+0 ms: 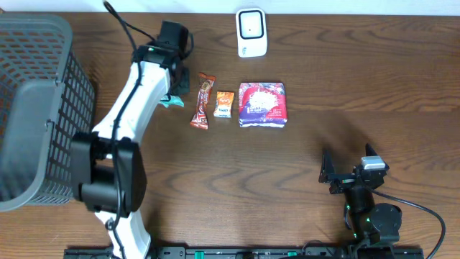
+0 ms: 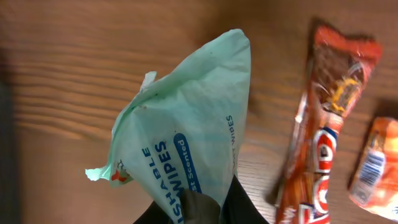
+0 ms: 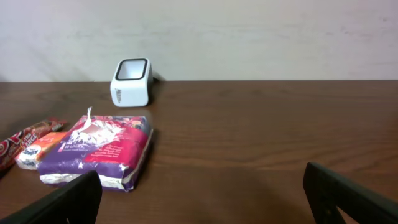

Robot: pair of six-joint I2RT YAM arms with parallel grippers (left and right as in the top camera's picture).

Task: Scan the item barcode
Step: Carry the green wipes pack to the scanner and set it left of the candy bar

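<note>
A mint-green pack of wipes (image 2: 186,137) fills the left wrist view, and my left gripper (image 2: 205,210) is shut on its lower end. From overhead only a corner of the pack (image 1: 171,101) shows under my left gripper (image 1: 177,88), left of the snack row. The white barcode scanner (image 1: 251,32) stands at the table's far edge, also seen as the scanner (image 3: 131,82) in the right wrist view. My right gripper (image 1: 348,175) rests at the near right, open, its fingers (image 3: 62,202) wide apart over bare wood.
A red candy bar (image 1: 203,101), a small orange packet (image 1: 224,104) and a purple pack (image 1: 262,104) lie in a row mid-table. A grey mesh basket (image 1: 36,108) fills the left side.
</note>
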